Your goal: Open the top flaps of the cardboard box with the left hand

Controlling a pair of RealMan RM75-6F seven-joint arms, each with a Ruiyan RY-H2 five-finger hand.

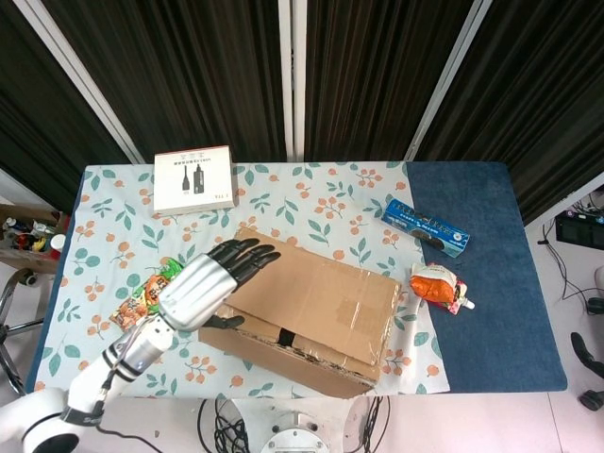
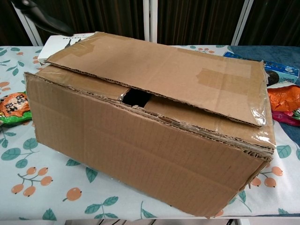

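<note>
From the head view we look steeply down on the whole table [image 1: 491, 283] from the near side. Our chest view sits low and close at the near edge, facing far; both share the cardboard box [image 1: 311, 311].

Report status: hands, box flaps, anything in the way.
Left robot hand open, fingers spread over cardboard box left end. Right hand partly in view at the right edge. Top flaps down, small gap showing. Nothing on the flaps.
</note>
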